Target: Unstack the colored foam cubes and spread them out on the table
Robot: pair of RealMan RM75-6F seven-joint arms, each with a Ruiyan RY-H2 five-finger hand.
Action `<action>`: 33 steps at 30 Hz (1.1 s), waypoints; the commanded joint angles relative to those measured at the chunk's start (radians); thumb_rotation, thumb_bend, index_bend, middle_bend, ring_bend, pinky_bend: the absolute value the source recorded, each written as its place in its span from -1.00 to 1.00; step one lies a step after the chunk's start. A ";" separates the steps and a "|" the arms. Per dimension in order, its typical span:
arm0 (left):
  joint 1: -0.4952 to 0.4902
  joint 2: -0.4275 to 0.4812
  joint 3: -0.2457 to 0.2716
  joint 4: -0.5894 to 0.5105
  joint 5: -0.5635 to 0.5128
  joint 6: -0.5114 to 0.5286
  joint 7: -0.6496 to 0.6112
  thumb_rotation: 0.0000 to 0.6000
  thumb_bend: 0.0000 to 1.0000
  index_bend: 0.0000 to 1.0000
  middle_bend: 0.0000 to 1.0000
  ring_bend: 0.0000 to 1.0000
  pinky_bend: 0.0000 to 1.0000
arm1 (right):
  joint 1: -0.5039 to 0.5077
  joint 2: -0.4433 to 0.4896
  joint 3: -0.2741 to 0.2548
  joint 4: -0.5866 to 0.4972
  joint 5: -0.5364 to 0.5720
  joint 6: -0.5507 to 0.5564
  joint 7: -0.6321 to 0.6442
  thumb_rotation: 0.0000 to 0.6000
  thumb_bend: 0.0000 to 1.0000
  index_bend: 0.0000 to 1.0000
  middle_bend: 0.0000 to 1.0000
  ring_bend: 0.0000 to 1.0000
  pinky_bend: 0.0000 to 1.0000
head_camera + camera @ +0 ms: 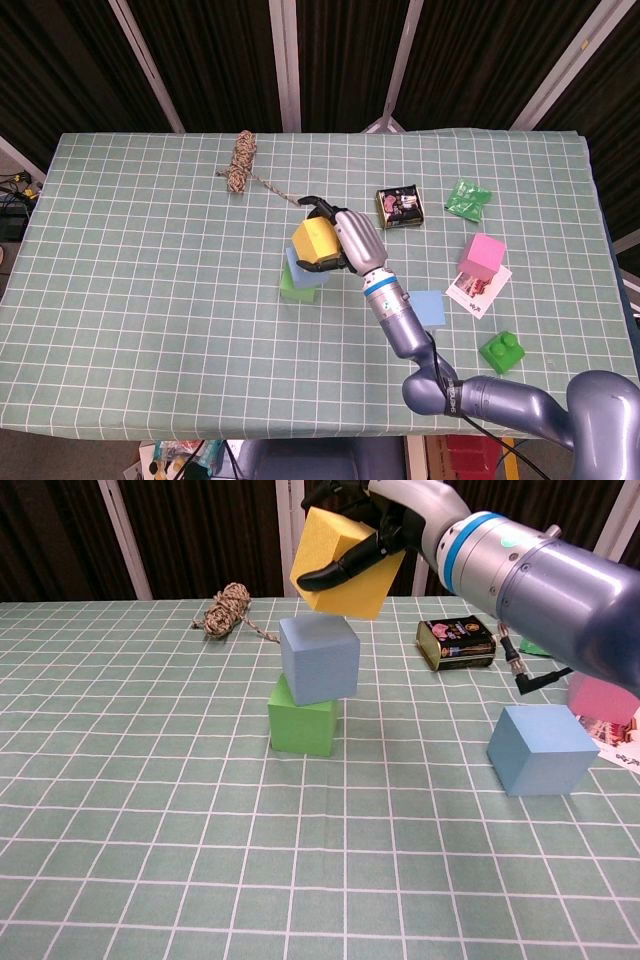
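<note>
The yellow cube [346, 562] sits tilted in the air at the upper middle of the chest view, clear of the stack, with the right hand [392, 518] clamped on it: fingers [335, 572] lie across its front face and more wrap over its top. Directly below, a grey-blue cube [319, 659] rests slightly askew on a green cube [303, 717], so two levels remain to be taken apart. A second blue cube [541, 748] stands alone at the right of that view, and a pink cube [481, 256] lies further right in the head view, resting on a printed card [477, 290].

To do this step well, I would carry the yellow cube sideways to bare cloth on the bench [150, 250], well apart from the stack and from the other cubes, level it before lowering, and let go only once its base sits flat. Soft foam probably springs back, so a gentle release should keep it from hopping. The wrist should stay high enough not to nudge the skewed grey-blue cube.

Around these lie a rope coil [239, 162], a small printed tin [400, 207], a green wrapper [467, 197] and a green studded block [503, 351]. Lettering on the tin and card is too small to read. The left hand is not visible.
</note>
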 commanded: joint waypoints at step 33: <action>0.002 0.006 -0.001 -0.001 0.001 0.000 -0.013 1.00 -0.66 -0.70 -0.90 -1.00 -1.00 | -0.022 -0.064 -0.027 0.248 0.154 0.015 -0.322 1.00 -0.69 -0.63 -0.44 -0.24 -0.12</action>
